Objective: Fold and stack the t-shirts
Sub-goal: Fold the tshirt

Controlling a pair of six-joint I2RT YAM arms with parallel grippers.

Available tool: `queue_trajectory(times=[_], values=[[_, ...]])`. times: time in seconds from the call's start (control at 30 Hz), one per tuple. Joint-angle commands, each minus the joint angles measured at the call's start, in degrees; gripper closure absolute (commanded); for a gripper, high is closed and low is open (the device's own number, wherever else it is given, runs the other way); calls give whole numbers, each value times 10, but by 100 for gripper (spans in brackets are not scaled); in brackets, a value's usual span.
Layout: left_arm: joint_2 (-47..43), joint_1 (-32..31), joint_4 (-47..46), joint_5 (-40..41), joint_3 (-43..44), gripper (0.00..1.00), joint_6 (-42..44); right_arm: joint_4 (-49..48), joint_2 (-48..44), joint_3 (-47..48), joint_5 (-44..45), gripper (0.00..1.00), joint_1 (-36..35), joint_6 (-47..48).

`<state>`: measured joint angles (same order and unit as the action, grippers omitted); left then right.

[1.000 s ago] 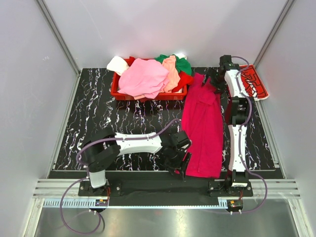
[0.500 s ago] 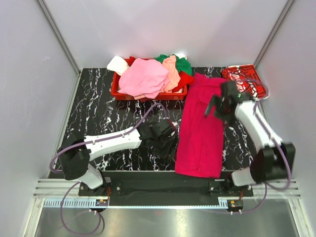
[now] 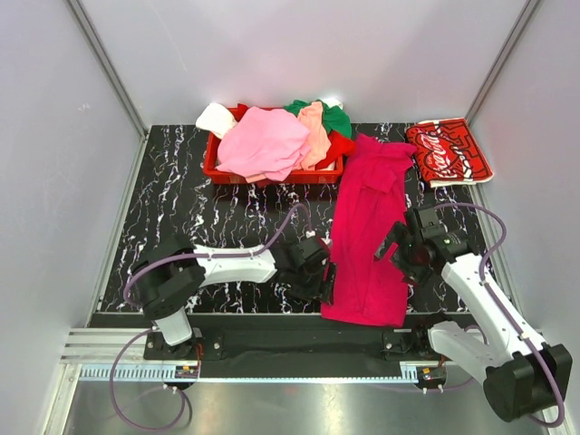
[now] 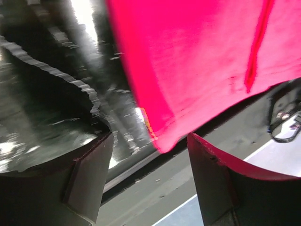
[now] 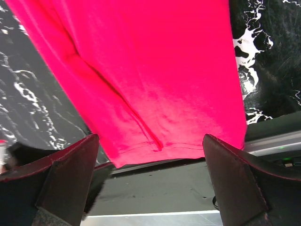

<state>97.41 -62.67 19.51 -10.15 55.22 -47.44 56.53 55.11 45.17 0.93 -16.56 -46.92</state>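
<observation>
The black marbled surface [image 3: 227, 227] fills mid-frame. The magenta t-shirt [image 3: 362, 231] lies centre-right as a long narrow strip, its hem at the bottom. The heaped red basket [image 3: 322, 173] sits upper centre, the folded Coca-Cola tee [image 3: 449, 152] upper right. The right jaws have swung from the collar end down to the hem. There they and the left jaws hang spread and empty. A crosswise fold looks next.
</observation>
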Motion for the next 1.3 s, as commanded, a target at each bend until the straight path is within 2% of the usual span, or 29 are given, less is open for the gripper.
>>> queue_trajectory(times=[0.0, 0.07, 0.2, 0.23, 0.27, 0.37, 0.4, 0.5, 0.6, 0.7, 0.83, 0.9, 0.93, 1.0, 1.1, 1.27], values=[[37, -21, -38, 8, 15, 30, -17, 7, -17, 0, 13, 0, -3, -24], [48, -31, -44, 11, 17, 33, -22, 4, -23, -10, 14, 0, -3, -24], [73, -36, -52, 2, 29, 71, -23, -4, -31, -23, 8, 0, -3, -34], [73, -35, -50, -6, 37, 92, -23, -6, -33, -30, 7, 0, -3, -40], [70, -33, -45, -7, 42, 100, -20, -8, -34, -35, 4, 0, -3, -42], [13, -18, -1, 15, 41, 100, -26, -11, -34, -56, -6, 0, -15, -56], [-36, 6, 4, 15, 32, 100, -30, -10, -35, -62, -7, 0, -22, -63], [-119, 60, 35, 7, 6, 100, -30, -9, -45, -87, 0, 1, -77, -106], [-148, 108, 82, 19, 23, 100, 1, -10, -42, -106, 7, 3, -153, -162], [-140, 145, 84, 2, 21, 100, 22, -35, -26, -127, 8, 5, -243, -227], [-108, 161, 58, -27, 8, 100, 29, -138, 24, -141, 21, 7, -370, -333], [-85, 163, 49, -35, 4, 100, 28, -180, 66, -141, 30, 7, -420, -358], [-79, 163, 47, -37, 0, 100, 27, -226, 82, -142, 34, 7, -433, -379], [-69, 163, 47, -42, -9, 100, 21, -252, 131, -138, 42, 9, -453, -396], [-76, 164, 29, -52, -42, 100, 11, -214, 180, -106, 71, 13, -474, -414], [-89, 165, 12, -61, -72, 100, 2, -211, 111, -160, 100, 26, -478, -469]])
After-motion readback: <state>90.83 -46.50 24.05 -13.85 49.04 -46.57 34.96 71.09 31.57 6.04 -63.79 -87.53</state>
